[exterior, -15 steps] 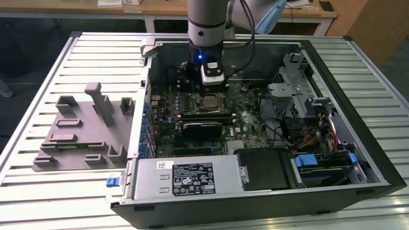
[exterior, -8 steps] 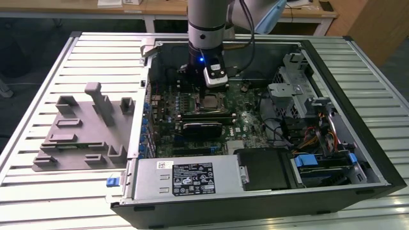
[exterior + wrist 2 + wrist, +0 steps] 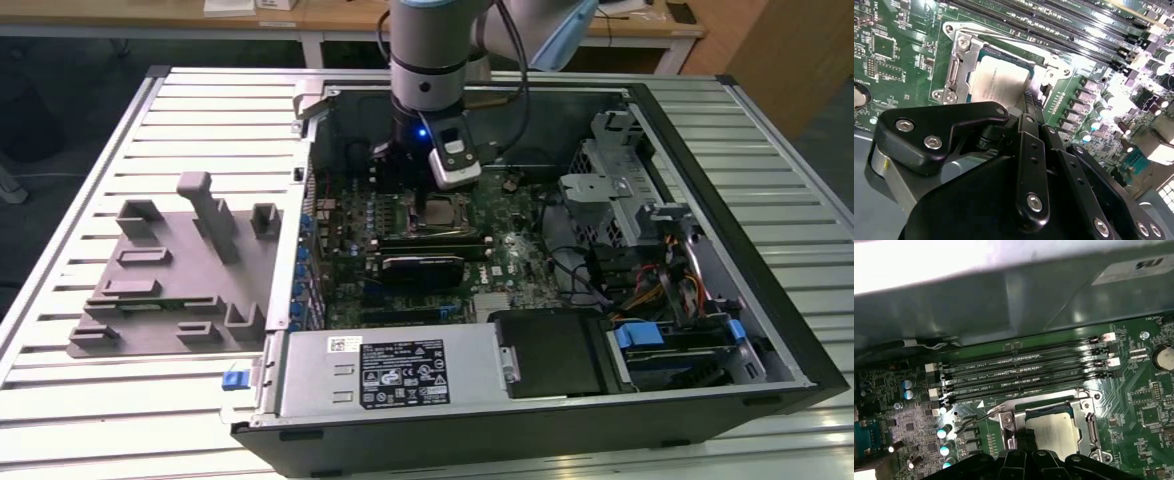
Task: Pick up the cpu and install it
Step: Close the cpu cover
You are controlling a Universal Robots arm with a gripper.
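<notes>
At the socket [image 3: 955, 67]: cpu [image 3: 1001, 80] lay inside its frame; gripper [image 3: 1027, 102] stood at the cpu's edge, grip width not discernible. Level, gentle seating judged essential.

The cpu [image 3: 1001, 82] has a smooth, shiny metal top, and the frame [image 3: 956, 65] around it is bright bare metal. The tray [image 3: 160, 290] looks like dull grey plastic on the ribbed metal worktop [image 3: 80, 150].
</notes>
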